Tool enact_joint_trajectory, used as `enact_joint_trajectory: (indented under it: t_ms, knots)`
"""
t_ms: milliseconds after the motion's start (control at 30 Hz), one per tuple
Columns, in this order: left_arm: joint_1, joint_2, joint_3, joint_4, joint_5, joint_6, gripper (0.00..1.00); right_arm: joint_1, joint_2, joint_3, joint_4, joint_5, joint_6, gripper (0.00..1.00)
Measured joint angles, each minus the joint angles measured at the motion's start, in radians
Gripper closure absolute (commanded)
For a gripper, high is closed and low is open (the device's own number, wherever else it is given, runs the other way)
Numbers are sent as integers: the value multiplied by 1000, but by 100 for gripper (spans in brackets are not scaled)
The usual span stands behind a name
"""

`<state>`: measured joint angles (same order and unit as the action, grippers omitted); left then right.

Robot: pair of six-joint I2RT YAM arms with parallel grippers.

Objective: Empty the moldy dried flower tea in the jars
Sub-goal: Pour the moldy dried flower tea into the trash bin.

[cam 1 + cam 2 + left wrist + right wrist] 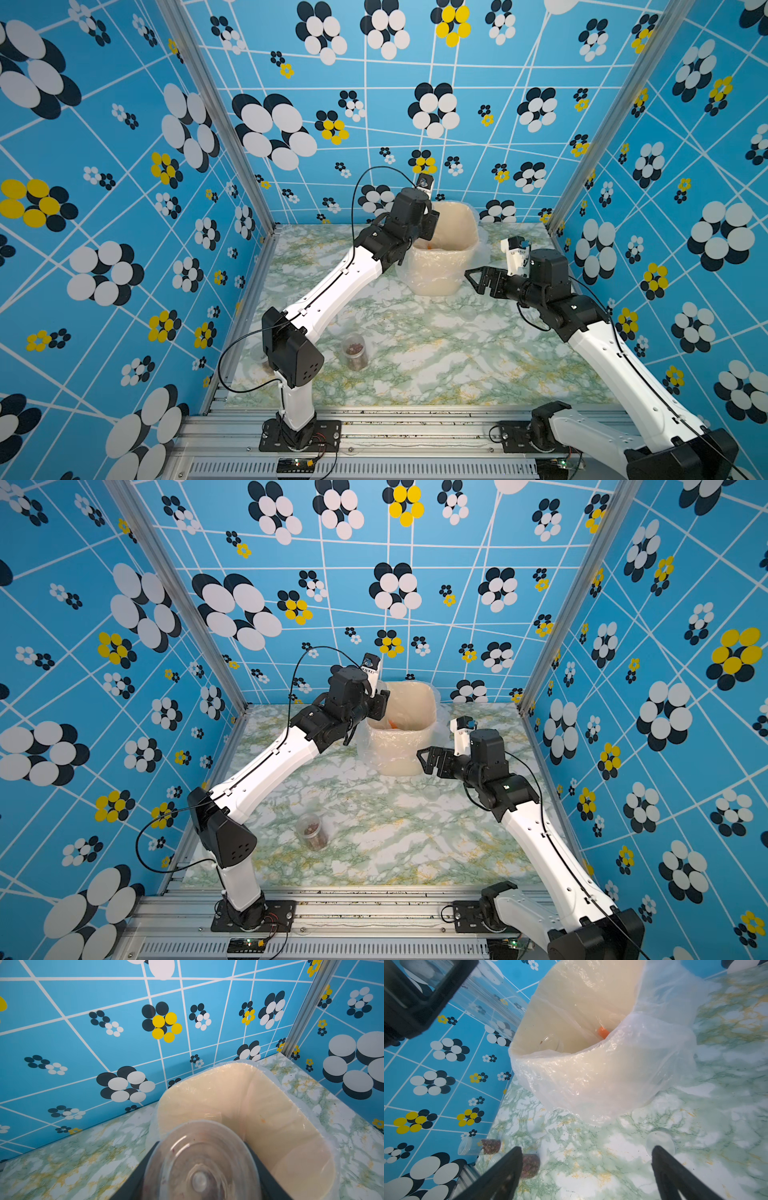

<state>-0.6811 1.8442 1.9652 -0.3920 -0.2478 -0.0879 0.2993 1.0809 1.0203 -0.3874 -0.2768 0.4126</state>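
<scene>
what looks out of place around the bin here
A clear round piece, jar or lid, lies inside the bin near something orange; it looks dropped in by mistake. A loose lid lies flat on the table near the bin's base. The jar in the left hand looks fine.

The bin (440,274) sits at the back of the table (457,374), about centre. Over its left rim is the left gripper (202,1153), with the held jar (199,1180) between its fingers, tilted toward the opening. The right gripper (478,278) hovers just right of the bin. A lid (660,1142) lies flat in front of the bin, and a second jar (355,351) stands front-left, beside the left arm's elbow.
</scene>
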Motion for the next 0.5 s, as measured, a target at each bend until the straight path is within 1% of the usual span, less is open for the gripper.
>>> enact_joint_trajectory:
  t_ms: [200, 367, 433, 500]
  knots:
    - [58, 0, 1, 12, 123, -120, 100, 0, 0, -7, 0, 7, -6, 1]
    - [93, -1, -13, 91, 261, -257, 100, 0, 0, -16, 1, 7, -9, 1]
    - [107, -1, -30, 126, 296, -301, 100, 0, 0, -19, 2, 7, -9, 1]
    - [113, -1, -44, 136, 300, -314, 100, 0, 0, -26, 2, 8, -9, 1]
